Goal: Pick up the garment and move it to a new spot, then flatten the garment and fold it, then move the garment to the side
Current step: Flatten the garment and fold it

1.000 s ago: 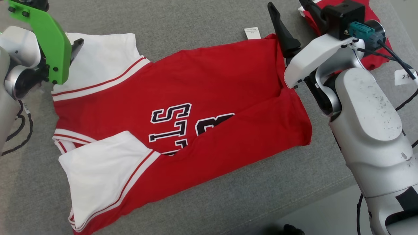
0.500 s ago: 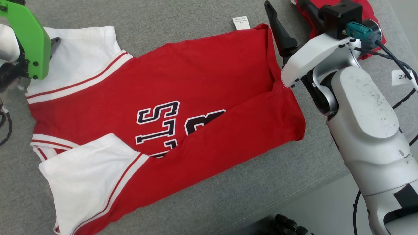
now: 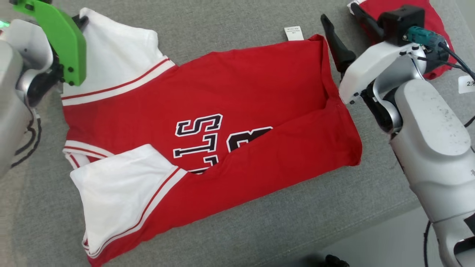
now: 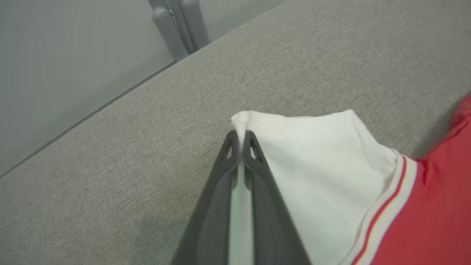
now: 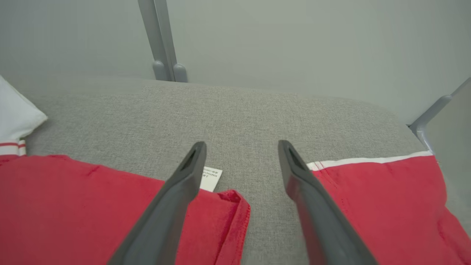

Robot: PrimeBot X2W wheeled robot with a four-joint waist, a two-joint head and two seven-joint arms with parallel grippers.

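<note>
Garment (image 3: 241, 85) red with white sleeves (image 3: 118, 48), red-and-white striped trim (image 3: 122, 87), black white-edged lettering (image 3: 200, 126); surface (image 3: 297, 215) grey woven; left-arm bracket (image 3: 66, 44) bright green; second cloth (image 5: 386, 198) red, white-edged.

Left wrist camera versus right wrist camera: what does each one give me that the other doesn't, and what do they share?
Left wrist view, not the right: the left gripper shut on the corner of the white sleeve. Right wrist view, not the left: the right gripper open by the hem corner of the red jersey, the care label beside that corner, and a second red garment further right. Both: the jersey, its white sleeve, the grey surface and a grey post at its far edge.
</note>
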